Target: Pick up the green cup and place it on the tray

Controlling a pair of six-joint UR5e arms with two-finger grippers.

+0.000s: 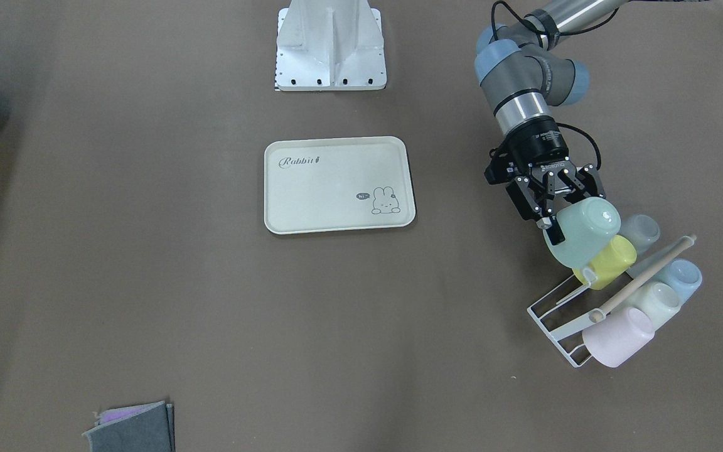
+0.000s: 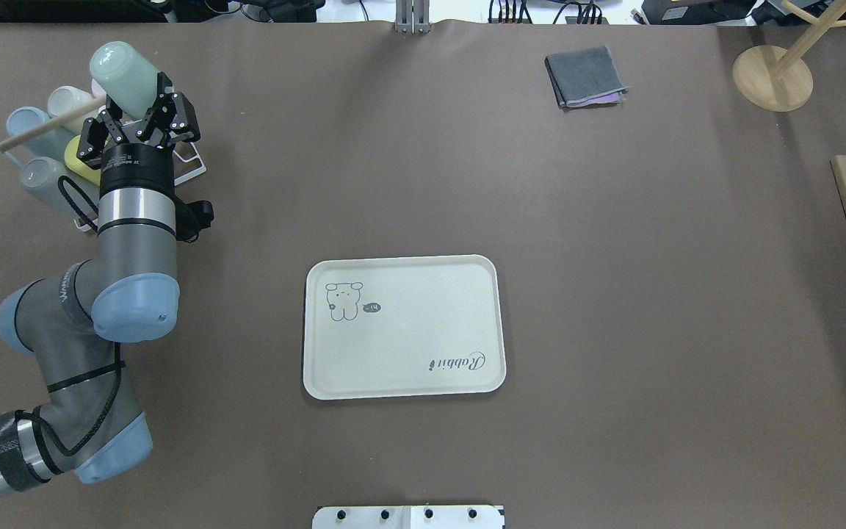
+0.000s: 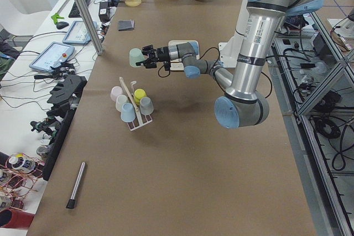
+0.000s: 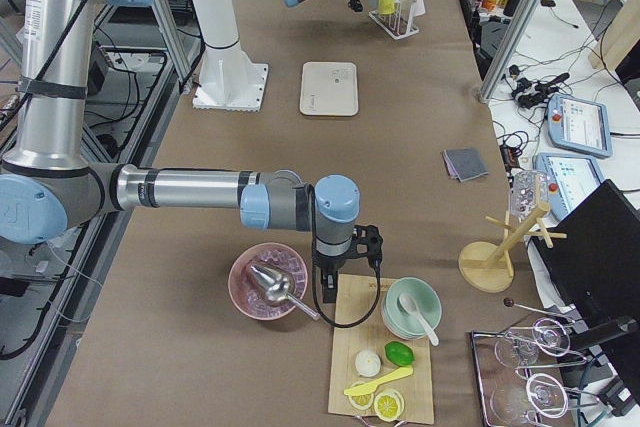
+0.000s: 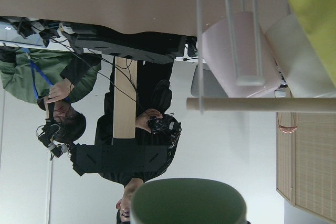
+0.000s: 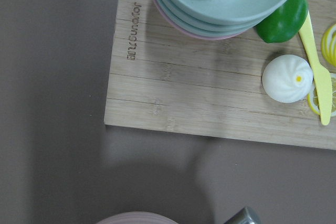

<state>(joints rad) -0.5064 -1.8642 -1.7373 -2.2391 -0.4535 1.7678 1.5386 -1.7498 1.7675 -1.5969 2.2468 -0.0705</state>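
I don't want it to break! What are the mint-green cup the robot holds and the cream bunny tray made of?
The mint-green handleless cup looks like matte plastic: smooth, evenly coloured, only a soft highlight on its base. The cream rectangular bunny tray seems plastic or melamine too, judging by its dull surface, moulded rim and printed drawing, though that is a guess.

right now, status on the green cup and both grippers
Left gripper shut on green cup, held above the rack. Right gripper by cutting board, empty, open or shut unclear. Nothing on the table between cup and tray.
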